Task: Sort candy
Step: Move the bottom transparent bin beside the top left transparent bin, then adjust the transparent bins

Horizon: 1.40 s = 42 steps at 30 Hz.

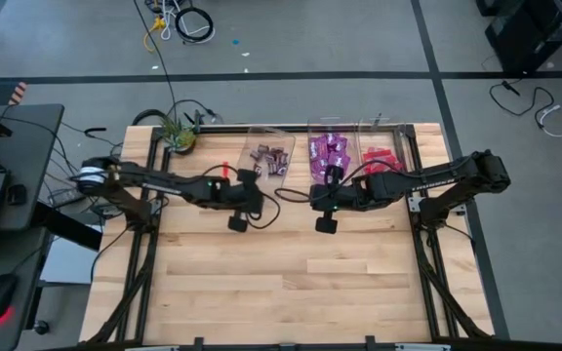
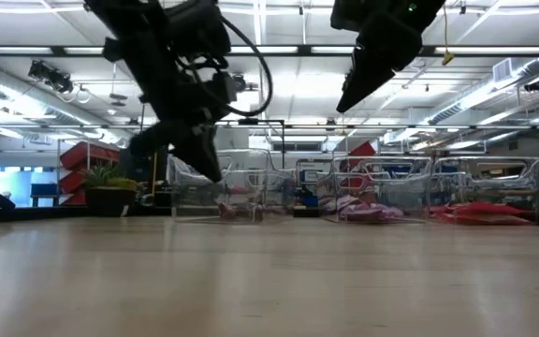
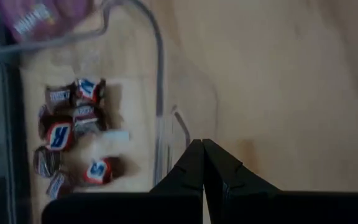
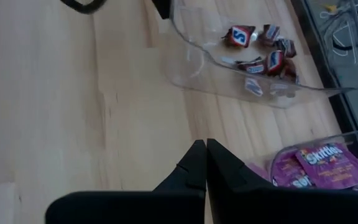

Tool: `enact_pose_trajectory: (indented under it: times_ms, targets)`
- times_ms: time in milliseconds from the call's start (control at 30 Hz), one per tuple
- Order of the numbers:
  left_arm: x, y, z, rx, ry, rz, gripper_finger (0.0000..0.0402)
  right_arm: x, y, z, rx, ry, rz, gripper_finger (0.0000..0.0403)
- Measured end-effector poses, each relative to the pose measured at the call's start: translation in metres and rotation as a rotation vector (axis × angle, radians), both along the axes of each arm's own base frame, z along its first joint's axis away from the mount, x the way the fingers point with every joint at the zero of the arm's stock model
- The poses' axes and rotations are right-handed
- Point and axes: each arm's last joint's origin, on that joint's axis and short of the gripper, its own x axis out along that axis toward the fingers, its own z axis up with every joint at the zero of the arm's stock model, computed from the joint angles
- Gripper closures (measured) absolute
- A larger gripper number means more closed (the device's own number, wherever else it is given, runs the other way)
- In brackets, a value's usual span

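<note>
Brown wrapped candy (image 1: pixel 270 154) fills the left clear plastic tray (image 1: pixel 258 132), purple packets (image 1: pixel 328 151) the middle, red packets (image 1: pixel 382 158) the right, so sorting looks finished, with left gripper (image 1: pixel 237 223) and right gripper (image 1: pixel 326 225) pinched together, empty, nearer, needing only to straighten the left tray.

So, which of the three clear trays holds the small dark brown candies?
The leftmost tray, nearest the potted plant. It holds the small brown wrapped pieces; the middle tray holds purple packets and the right tray holds red packets.
</note>
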Motion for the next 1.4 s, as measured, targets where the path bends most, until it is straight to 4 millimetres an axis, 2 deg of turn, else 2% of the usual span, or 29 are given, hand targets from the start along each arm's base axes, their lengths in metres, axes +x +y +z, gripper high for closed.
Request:
enact_pose_trajectory:
  times_ms: [233,467,733,967,1033,1200,1400]
  targets:
    - [0.017,0.022,-0.004,0.025,-0.130,0.051,0.0401,-0.004,-0.007,-0.002,-0.015,0.032,-0.087,0.0403]
    - [0.022,0.046,0.004,-0.058,-0.273,0.041,0.0401,-0.006,-0.033,-0.003,-0.023,0.030,-0.233,0.0403]
    - [0.037,0.053,-0.004,-0.094,-0.386,-0.001,0.0401,-0.012,-0.070,-0.003,-0.031,0.056,-0.344,0.0403]
    - [0.042,0.057,-0.014,-0.107,-0.387,-0.005,0.0401,-0.016,-0.077,-0.005,-0.028,0.093,-0.363,0.0403]
    - [0.040,0.056,-0.009,-0.102,-0.396,-0.004,0.0401,-0.022,-0.081,-0.007,-0.053,0.143,-0.419,0.0403]
    - [0.031,0.056,0.023,-0.091,-0.499,0.020,0.0401,-0.050,-0.102,-0.013,-0.056,0.296,-0.667,0.0403]
    - [0.009,0.058,0.060,-0.211,-0.647,-0.038,0.0401,-0.078,-0.136,-0.015,0.009,0.378,-0.923,0.0403]
